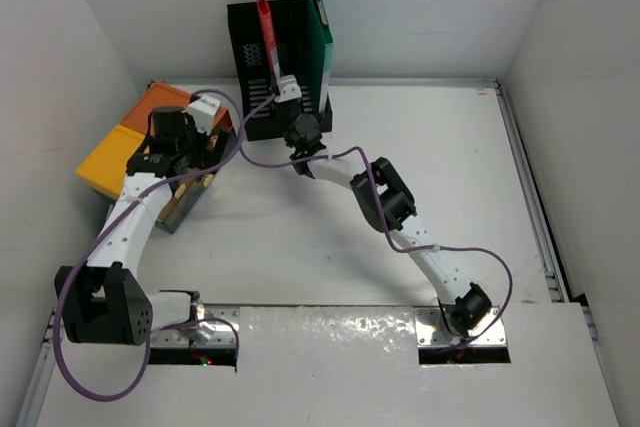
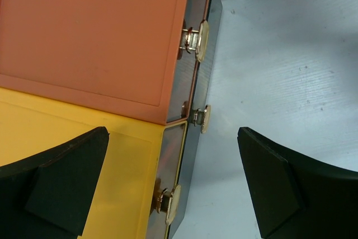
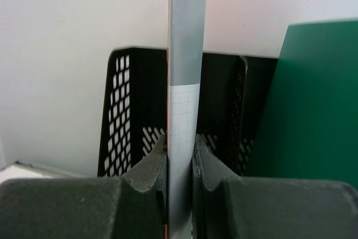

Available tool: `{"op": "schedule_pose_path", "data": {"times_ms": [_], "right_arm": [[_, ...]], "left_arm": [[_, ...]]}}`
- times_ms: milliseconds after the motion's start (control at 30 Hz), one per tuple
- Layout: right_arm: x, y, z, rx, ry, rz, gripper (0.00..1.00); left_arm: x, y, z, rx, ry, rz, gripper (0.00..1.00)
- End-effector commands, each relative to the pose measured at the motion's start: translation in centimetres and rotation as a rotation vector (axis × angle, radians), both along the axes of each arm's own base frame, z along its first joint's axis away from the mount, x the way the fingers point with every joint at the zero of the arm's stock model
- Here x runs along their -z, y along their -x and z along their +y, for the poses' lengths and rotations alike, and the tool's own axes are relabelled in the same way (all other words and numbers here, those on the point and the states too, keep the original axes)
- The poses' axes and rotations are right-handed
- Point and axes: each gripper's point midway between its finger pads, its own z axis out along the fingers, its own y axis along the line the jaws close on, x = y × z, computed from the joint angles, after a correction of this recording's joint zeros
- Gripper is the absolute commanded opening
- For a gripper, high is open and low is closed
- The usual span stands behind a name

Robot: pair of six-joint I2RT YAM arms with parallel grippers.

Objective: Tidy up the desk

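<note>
1. The left jaws stand wide open and hold nothing. They hang over the front edge of the orange-and-yellow drawer box (image 1: 125,152), at the worktop's (image 1: 290,247) back-left corner, with one brass knob (image 2: 204,118) between them.
2. The right jaws are narrowed on a thin red-and-grey folder (image 3: 184,110), held upright at the black mesh file rack (image 1: 250,37) against the back wall.
3. A green folder (image 1: 322,42) stands in the rack's right side.
4. The step in hand is probably filing the red folder. The next move calls for lowering it straight into a free slot and releasing once it is seated; I cannot tell whether its bottom edge is in yet.
</note>
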Motion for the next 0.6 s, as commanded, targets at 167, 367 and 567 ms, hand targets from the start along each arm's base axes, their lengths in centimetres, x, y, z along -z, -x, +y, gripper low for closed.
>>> {"op": "schedule_pose_path", "data": {"times_ms": [167, 367, 567], "right_arm": [[2.7, -0.1, 1.1, -0.014, 0.044, -0.027, 0.0], [5.2, -0.8, 1.0, -0.009, 0.037, 0.023, 0.0], [0.4, -1.0, 1.6, -0.094, -0.003, -0.076, 0.0]], "left_arm": [[0.1, -0.4, -0.1, 0.021, 0.008, 0.006, 1.0], [0.1, -0.3, 0.0, 0.021, 0.004, 0.007, 1.0], [0.2, -0.4, -0.1, 0.024, 0.005, 0.011, 1.0]]}}
